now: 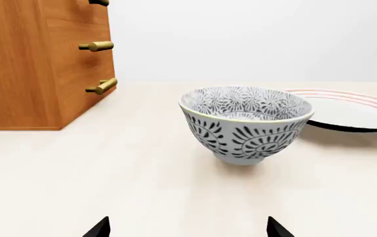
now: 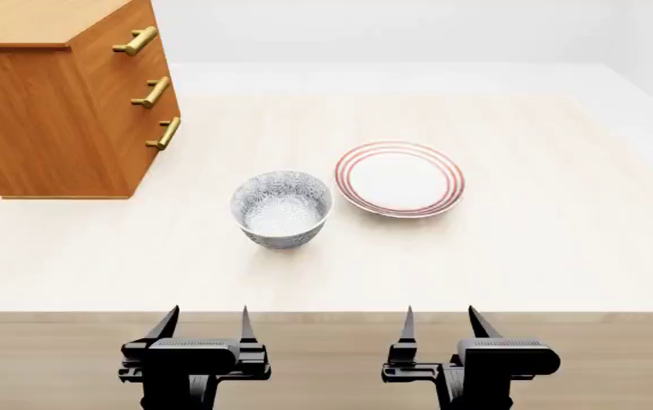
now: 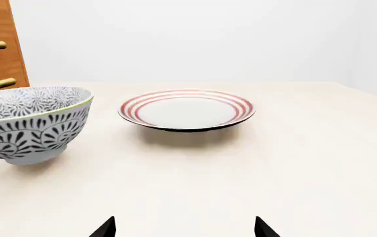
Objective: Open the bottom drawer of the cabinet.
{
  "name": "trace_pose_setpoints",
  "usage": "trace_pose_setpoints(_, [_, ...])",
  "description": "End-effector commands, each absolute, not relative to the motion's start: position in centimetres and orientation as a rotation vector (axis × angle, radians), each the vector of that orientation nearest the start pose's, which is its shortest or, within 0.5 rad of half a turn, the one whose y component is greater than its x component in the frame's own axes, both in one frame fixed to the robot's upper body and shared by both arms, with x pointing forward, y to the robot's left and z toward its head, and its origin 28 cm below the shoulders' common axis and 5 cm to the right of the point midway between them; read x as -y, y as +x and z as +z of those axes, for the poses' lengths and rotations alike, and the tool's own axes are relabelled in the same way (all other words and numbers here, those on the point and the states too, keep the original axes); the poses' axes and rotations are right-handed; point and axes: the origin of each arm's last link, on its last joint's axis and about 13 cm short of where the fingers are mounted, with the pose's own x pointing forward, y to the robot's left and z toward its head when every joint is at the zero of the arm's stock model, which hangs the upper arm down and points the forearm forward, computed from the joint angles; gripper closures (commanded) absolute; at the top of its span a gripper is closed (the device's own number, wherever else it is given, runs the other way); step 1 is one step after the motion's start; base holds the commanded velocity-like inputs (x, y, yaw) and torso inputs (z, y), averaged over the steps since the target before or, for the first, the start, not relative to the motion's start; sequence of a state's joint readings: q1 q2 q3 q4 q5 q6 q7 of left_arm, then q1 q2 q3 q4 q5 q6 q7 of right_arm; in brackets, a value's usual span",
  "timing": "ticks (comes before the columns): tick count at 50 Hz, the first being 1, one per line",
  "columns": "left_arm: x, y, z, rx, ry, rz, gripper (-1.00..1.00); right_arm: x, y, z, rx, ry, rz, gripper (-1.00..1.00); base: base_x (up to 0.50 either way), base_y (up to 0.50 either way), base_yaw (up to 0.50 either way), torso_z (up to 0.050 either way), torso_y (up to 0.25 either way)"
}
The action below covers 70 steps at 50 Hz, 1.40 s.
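head view: both claws, left (image 2: pixel 203 329) and right (image 2: pixel 438 329), gape empty at near table (image 2: pixel 555 256) edge. cabinet (image 2: pixel 59 102) far left; bottom drawer (image 2: pixel 158 147) shut. approach pending: left claw must reach its handle (image 2: pixel 166 134).

**Cabinet and bottom drawer: as I see them**

Item 1, the cabinet (image 2: pixel 59 111): I see a boxy orange-brown wooden chest standing upright at the far left of the table, its front turned toward the table's middle. Three stacked drawers, each with one brass bar handle.

Item 2, the bottom drawer (image 2: pixel 153 149): lowest of the three. I read it as shut, its front flush with the two above. Its brass handle (image 1: pixel 101 87) projects from the front, horizontal and untouched.
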State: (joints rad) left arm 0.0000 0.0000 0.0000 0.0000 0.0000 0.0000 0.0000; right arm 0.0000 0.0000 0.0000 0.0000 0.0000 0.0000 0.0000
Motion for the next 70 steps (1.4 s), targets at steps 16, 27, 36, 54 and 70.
trace_pose_setpoints(16, [-20.7, 21.1, 0.9, -0.019, 0.012, -0.004, -1.00, 9.5, 21.0, 1.0, 0.002, 0.001, 0.017, -1.00, 0.00, 0.05, 0.00, 0.000, 0.000])
trace_pose_setpoints(27, [-20.7, 21.2, 0.8, -0.025, 0.022, -0.010, -1.00, 9.5, 21.2, 1.2, 0.006, 0.012, 0.018, -1.00, 0.00, 0.49, 0.00, 0.000, 0.000])
trace_pose_setpoints(36, [-20.7, 21.7, 1.7, -0.043, 0.023, -0.023, -1.00, 9.4, 21.6, 1.9, -0.021, -0.101, -0.006, -1.00, 0.00, 0.00, 0.00, 0.000, 0.000])
trace_pose_setpoints(54, [-20.8, 24.0, 10.8, 0.090, 0.036, -0.035, -1.00, 10.0, 22.3, 11.6, 0.132, -0.108, 0.012, -1.00, 0.25, 0.00, 0.00, 0.000, 0.000])
trace_pose_setpoints(70, [-20.8, 24.2, 10.3, 0.083, 0.042, -0.028, -1.00, 10.0, 22.6, 11.2, 0.123, -0.096, 0.015, -1.00, 0.50, 0.00, 0.00, 0.000, 0.000])
